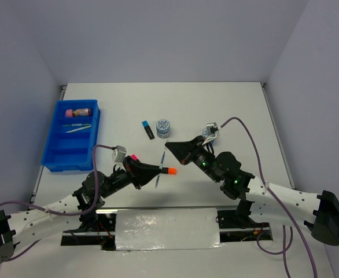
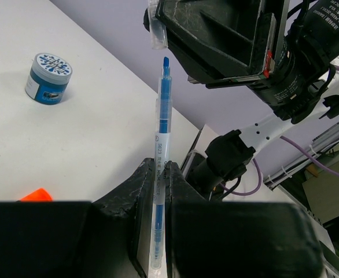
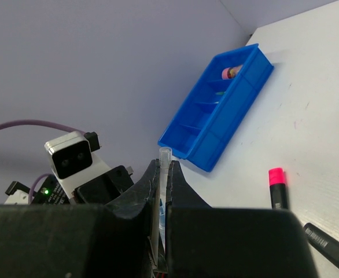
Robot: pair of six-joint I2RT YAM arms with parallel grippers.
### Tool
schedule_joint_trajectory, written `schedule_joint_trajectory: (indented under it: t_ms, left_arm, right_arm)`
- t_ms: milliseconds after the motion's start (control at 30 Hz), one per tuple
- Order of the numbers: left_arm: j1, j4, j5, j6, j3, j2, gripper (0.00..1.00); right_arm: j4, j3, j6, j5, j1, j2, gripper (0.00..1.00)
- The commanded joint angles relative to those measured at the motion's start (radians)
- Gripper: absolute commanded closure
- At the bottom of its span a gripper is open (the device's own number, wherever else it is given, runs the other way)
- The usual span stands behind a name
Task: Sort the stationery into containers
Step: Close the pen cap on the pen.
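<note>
My left gripper [image 1: 155, 170] is shut on a thin blue pen [image 1: 161, 168], which stands up between the fingers in the left wrist view [image 2: 162, 133] with its blue tip bare. My right gripper [image 1: 170, 146] is shut on the pen's clear cap [image 3: 165, 155], held just above the tip [image 2: 157, 33]. The blue tray [image 1: 51, 152] lies at the left and holds a pink tube [image 1: 78, 111] and thin pens [image 1: 77, 128]. Highlighters with blue [image 1: 148, 129], pink [image 1: 133, 157] and orange [image 1: 168, 171] caps lie on the table. A small blue jar [image 1: 163, 127] stands mid-table.
The two arms meet over the middle of the table, above the pink and orange highlighters. The tray [image 3: 216, 110] also shows in the right wrist view, with the pink highlighter [image 3: 277, 186] near it. The right wrist camera housing [image 1: 210, 131] hangs behind the right gripper.
</note>
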Motion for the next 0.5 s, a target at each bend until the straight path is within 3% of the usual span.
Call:
schedule_joint_trajectory:
  t_ms: [0,467]
  left_arm:
    - [-0.003,0.06,-0.019,-0.009,0.016,-0.008,1.0]
    - [-0.003,0.045,-0.027,-0.012,0.03,0.008,1.0]
  right_arm:
    - [0.047,0.001,-0.019,0.002,0.009,-0.012,1.0]
    - [0.064,-0.013,-0.018,-0.047,0.011,-0.003,1.0]
